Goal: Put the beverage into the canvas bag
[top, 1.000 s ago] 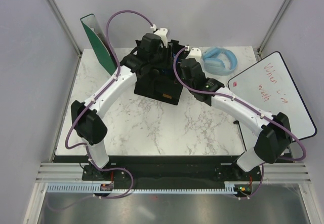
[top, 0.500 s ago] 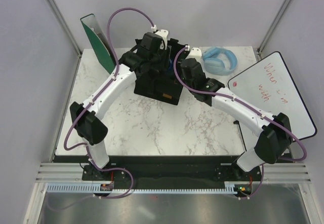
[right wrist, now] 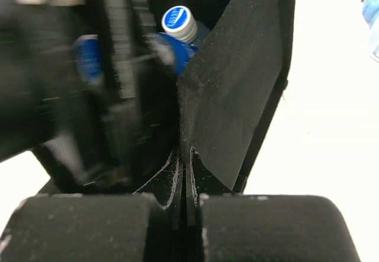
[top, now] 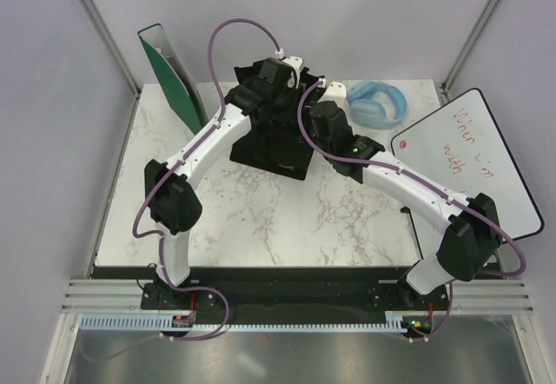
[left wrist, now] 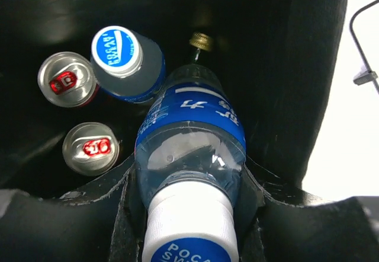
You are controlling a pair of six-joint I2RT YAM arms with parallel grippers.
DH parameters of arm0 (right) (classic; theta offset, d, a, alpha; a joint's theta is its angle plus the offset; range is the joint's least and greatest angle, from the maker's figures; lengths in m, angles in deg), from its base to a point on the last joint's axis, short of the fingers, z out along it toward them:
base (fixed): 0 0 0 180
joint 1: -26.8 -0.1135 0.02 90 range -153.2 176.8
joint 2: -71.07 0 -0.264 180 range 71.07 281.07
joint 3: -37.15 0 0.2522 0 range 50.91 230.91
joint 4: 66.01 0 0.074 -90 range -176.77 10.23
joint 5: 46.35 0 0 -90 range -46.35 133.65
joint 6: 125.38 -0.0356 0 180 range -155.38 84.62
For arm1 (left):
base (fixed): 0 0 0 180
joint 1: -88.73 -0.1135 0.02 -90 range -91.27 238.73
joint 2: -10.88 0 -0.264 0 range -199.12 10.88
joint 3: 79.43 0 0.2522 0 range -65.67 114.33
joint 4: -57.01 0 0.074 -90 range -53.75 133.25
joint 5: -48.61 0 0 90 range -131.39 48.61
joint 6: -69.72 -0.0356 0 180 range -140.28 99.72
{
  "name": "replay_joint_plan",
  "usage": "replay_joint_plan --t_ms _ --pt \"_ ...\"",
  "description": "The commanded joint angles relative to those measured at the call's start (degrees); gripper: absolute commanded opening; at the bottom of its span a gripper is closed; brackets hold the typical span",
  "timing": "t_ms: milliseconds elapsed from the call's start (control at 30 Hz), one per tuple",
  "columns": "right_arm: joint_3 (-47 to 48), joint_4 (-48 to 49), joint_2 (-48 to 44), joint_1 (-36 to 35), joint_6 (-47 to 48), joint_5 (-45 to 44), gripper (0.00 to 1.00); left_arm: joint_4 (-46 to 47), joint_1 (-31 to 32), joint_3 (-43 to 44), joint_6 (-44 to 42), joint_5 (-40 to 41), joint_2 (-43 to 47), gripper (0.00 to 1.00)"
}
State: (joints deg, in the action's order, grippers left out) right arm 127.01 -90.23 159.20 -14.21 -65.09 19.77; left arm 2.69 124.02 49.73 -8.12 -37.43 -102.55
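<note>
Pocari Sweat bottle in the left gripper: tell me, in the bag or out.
In: the Pocari Sweat bottle hangs between the canvas bag's walls, beside two cans.

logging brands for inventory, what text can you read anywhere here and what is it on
"POCARI SWEAT": cap of the standing bottle in the bag.
"POCA", "SWE", cut off by the frame: cap of the held bottle in the left hand.
"When i'm with", red handwriting, roughly: whiteboard.
Held bottle's label: Japanese characters, not readable.
Bag's tan patch: too small.
</note>
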Motion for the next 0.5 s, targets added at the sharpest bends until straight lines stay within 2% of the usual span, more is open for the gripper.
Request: replay_joint_plan --t_ms 0,267,467 --pt "-1.2 7.3 -2.1 -1.6 1.2 1.1 0.00 3.5 0.1 2.6 0.6 2.5 -2.5 0.02" --pt "-2.2 8.3 -1.5 -1.7 1.3 0.3 0.00 2.7 0.5 1.8 1.2 2.8 -5.3 0.02" --pt "-2.7 8.4 -1.6 -1.8 1.5 -0.2 0.00 0.8 1.2 1.0 0.5 6.1 -7.2 0.05"
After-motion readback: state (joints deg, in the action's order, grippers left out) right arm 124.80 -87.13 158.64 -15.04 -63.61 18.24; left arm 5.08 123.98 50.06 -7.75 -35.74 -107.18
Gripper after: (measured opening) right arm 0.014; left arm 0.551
